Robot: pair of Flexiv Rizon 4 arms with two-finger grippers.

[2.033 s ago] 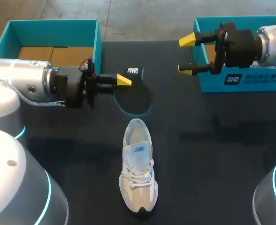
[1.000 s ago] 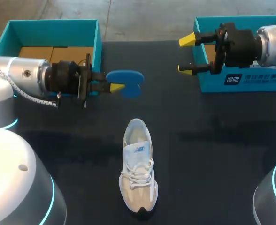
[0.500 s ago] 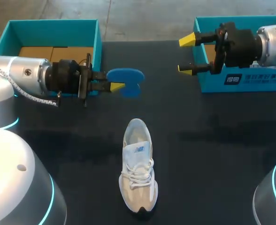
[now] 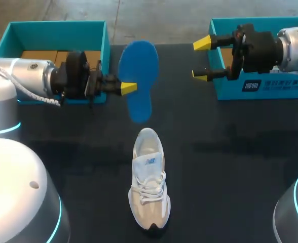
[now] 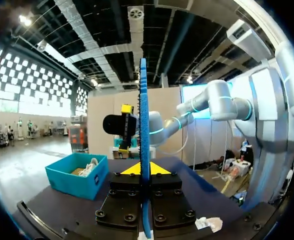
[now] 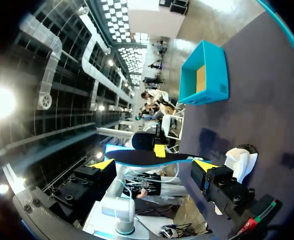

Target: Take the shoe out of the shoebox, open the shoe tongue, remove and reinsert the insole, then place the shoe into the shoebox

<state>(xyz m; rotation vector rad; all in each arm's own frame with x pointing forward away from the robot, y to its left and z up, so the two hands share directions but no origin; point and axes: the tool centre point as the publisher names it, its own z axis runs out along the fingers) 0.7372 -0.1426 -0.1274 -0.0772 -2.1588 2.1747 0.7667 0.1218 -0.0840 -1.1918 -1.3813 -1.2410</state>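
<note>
Head view: pinching upright blue insole with left gripper beyond white sneaker; holding right gripper spread wide beside right-hand teal shoebox.

Large industrial robotics hall, exposed ceiling ducts, bare concrete floor, black worktable

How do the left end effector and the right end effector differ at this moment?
The left end effector is shut on the blue insole; the right end effector is open and empty. The left end effector is beside the left shoebox, the right end effector beside the right shoebox. Both have yellow tips and point toward the table's middle.
</note>
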